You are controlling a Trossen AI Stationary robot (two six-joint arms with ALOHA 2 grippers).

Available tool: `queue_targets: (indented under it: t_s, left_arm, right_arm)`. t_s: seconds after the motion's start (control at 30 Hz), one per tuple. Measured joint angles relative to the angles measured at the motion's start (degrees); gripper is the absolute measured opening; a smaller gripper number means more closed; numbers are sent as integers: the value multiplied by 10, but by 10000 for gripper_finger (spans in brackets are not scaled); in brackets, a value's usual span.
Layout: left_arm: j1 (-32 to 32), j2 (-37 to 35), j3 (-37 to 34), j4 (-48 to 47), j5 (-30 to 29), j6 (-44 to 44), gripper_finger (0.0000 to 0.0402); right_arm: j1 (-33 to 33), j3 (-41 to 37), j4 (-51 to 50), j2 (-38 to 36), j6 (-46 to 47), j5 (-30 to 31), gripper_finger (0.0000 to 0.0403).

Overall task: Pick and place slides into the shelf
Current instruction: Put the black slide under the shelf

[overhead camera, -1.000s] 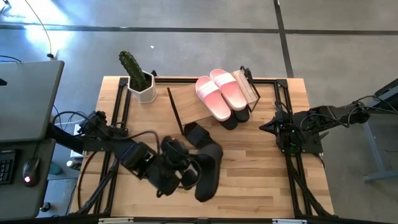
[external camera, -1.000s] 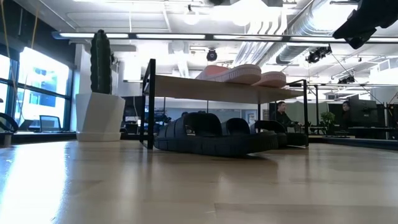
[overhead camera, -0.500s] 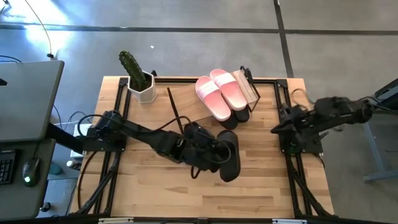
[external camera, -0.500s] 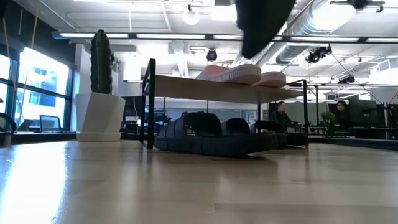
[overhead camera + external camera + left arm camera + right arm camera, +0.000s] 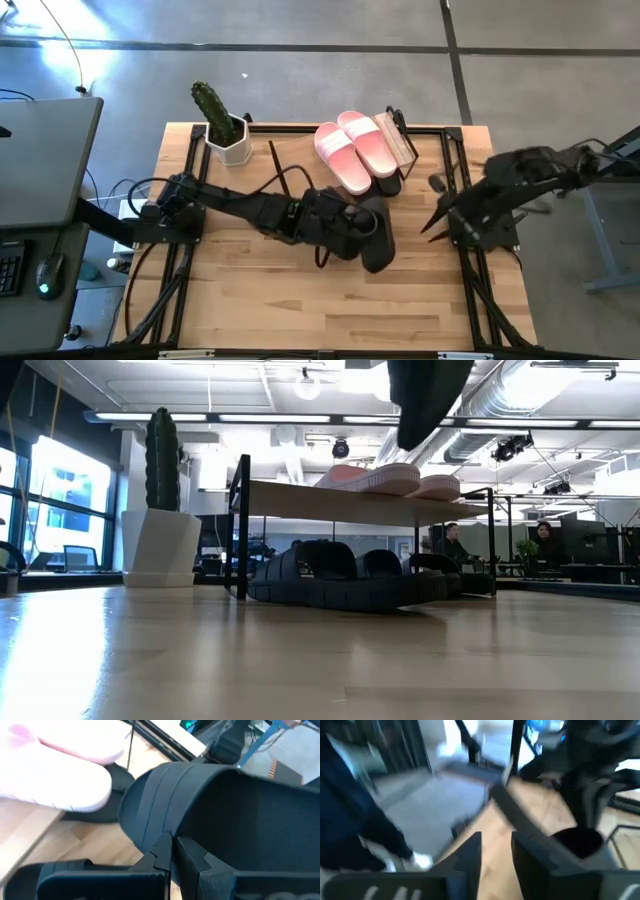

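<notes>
My left gripper (image 5: pixel 352 226) is shut on a black slide (image 5: pixel 377 238), held above the table's middle, just near of the shelf. The slide's lower end shows at the top of the low view (image 5: pixel 425 395). The shelf (image 5: pixel 302 166) stands at the far middle, with the pale pink pair (image 5: pixel 356 150) on its wood top. Black slides (image 5: pixel 340 586) lie on the table under the shelf. My right gripper (image 5: pixel 432 226) is open and empty at the table's right side. My left gripper pinches the black slide between its two fingers at the sole's side edge, where the wide strap joins it (image 5: pixel 161 839). The strap (image 5: pixel 150 805) arches beyond the fingertips. The slide is lifted clear of the table and hangs with one end down.
A cactus in a white pot (image 5: pixel 228 136) stands at the far left corner, left of the shelf. Black frame rails (image 5: pixel 468 215) run along the table's right side, under my right arm. Bare wood (image 5: pixel 300 300) lies along the near half of the table.
My left gripper has carried the black slide from the near left of the table's middle toward the right and far side, up to the shelf's front. The slide has stayed clear of the table. My right arm has risen and turned, its gripper moving slightly toward the near edge.
</notes>
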Motion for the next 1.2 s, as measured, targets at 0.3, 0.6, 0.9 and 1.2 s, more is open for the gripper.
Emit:
queue_targets:
  t_s: [0.3, 0.6, 0.9, 1.2]
  left_arm:
    - [39, 0, 44, -49, 0, 8, 0]
    - [66, 0, 44, -46, 16, 20, 0]
    - [69, 0, 44, -54, 19, 25, 0]
    - [69, 0, 44, -61, 21, 30, 0]
  right_arm:
    - [107, 235, -267, 180, -116, 269, 131]
    - [157, 420, -410, 325, -167, 393, 131]
    - [160, 495, -436, 409, -193, 476, 139]
    - [160, 495, -436, 430, -169, 484, 196]
